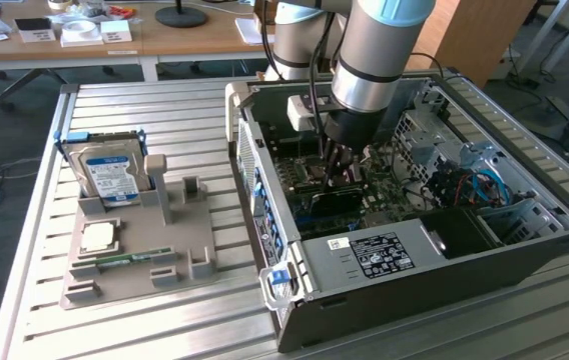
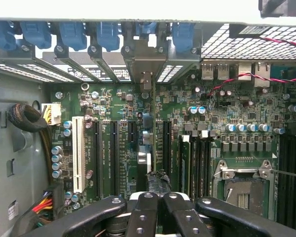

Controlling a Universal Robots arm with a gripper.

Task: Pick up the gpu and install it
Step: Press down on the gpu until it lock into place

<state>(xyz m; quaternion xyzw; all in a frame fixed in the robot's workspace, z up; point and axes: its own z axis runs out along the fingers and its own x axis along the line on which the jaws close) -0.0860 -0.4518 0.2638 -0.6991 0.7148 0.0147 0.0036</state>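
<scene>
the exterior view looks down at an angle from high up and well back, taking in the slatted table (image 1: 164, 315), the open computer case (image 1: 415, 225) and the arm (image 1: 380, 52) reaching into it. the wrist view sits close inside the case, facing the motherboard (image 2: 187, 128) along the gripper (image 2: 158, 207). both views share the motherboard and the case interior.

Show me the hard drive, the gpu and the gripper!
hard drive (image 1: 110, 178), exterior view, on its blue label.
gpu (image 2: 146, 136), wrist view, on its thin edge.
gripper (image 2: 161, 196), wrist view, between its fingertips.
</scene>
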